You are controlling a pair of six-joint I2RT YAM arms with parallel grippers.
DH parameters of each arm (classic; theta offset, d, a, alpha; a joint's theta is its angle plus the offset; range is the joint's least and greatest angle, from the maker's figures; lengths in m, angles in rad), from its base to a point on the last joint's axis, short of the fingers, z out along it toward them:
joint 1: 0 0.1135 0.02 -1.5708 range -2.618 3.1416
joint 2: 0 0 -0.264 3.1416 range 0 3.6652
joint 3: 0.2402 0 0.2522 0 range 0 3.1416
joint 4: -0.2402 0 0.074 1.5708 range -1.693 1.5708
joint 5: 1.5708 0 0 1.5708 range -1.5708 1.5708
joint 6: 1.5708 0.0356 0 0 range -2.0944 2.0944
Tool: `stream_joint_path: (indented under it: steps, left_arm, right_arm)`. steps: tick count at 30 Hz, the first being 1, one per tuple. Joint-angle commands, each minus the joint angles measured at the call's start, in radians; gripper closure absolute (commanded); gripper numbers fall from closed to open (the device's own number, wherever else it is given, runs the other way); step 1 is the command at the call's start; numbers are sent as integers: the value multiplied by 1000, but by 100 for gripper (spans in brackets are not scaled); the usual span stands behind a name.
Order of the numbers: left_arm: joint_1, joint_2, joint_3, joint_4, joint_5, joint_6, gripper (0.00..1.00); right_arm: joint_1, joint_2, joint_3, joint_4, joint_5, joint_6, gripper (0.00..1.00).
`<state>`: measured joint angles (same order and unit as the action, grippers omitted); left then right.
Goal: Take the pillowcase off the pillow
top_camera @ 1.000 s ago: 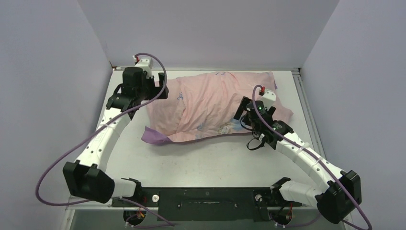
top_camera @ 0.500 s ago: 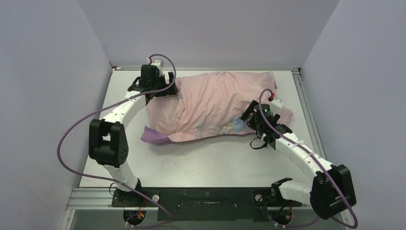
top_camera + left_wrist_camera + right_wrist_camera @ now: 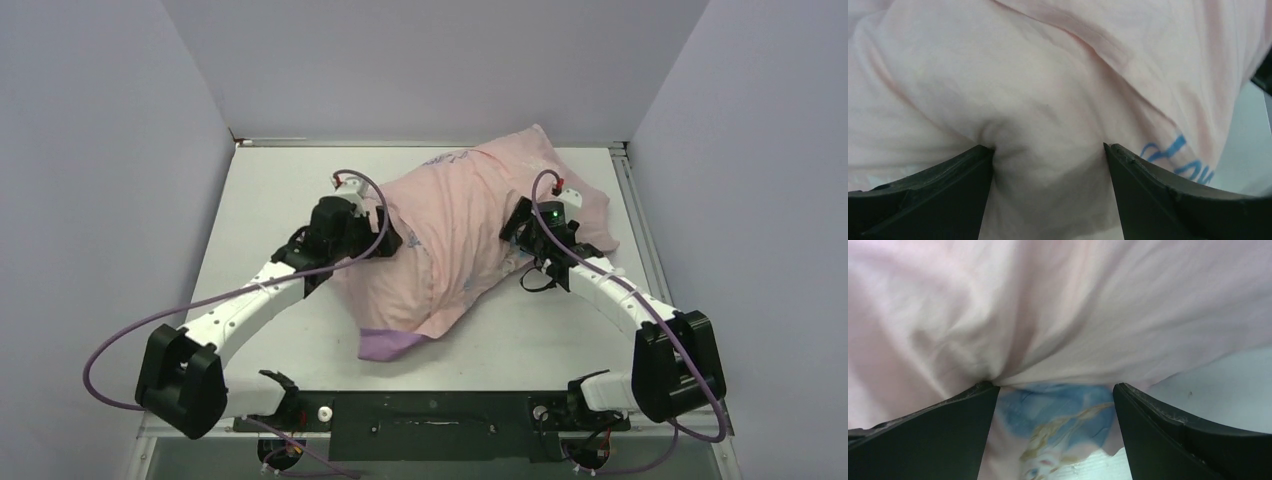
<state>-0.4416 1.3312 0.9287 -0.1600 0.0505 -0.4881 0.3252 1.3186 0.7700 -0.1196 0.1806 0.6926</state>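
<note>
The pillowcase (image 3: 470,225), pale pink side up with a purple flap (image 3: 385,345) at its near end, lies plump and diagonal across the table. The pillow stays hidden inside it. My left gripper (image 3: 397,240) presses into the cover's left flank; in the left wrist view the pink fabric (image 3: 1048,100) with blue writing bulges between wide-apart fingers (image 3: 948,192), and the gripper (image 3: 1048,155) is open. My right gripper (image 3: 515,232) is against the cover's right side. It (image 3: 1055,390) is open too, straddling a fold of pillowcase (image 3: 1058,315) with blue and blonde print.
The white table (image 3: 270,190) is walled by lilac panels at the left, back and right. Purple cables loop from both arms. The black base rail (image 3: 430,412) runs along the near edge.
The covered pillow swung from lying across the back to a diagonal, its purple flap now nearest. My left arm came from the far left corner onto its flank; the right gripper moved back slightly.
</note>
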Motion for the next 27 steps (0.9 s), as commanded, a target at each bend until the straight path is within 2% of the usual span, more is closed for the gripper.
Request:
stream_joint_path:
  steps: [1, 5, 10, 13, 18, 24, 27]
  left_arm:
    - [-193, -101, -110, -35, 27, -77, 18]
    - [-340, -221, -194, -50, -55, -169, 18]
    - [-478, -368, -190, -172, -191, -204, 15]
    - [-482, -446, -193, -227, -259, -208, 13]
    - [-481, -537, -199, -228, -394, -155, 8]
    - [-479, -489, -159, -171, -491, -50, 5]
    - [-480, -452, -145, -126, -513, -22, 4]
  right_arm:
    - [-3, 49, 108, 72, -121, -86, 10]
    - [-9, 112, 192, 51, -170, -131, 10]
    - [-7, 116, 278, -69, -220, -209, 10]
    - [15, 48, 270, -111, -240, -261, 10]
    - [128, -89, 271, -205, -193, -360, 10]
    - [254, -183, 310, -259, -252, -436, 8]
    - [323, -189, 331, -275, -270, -472, 0]
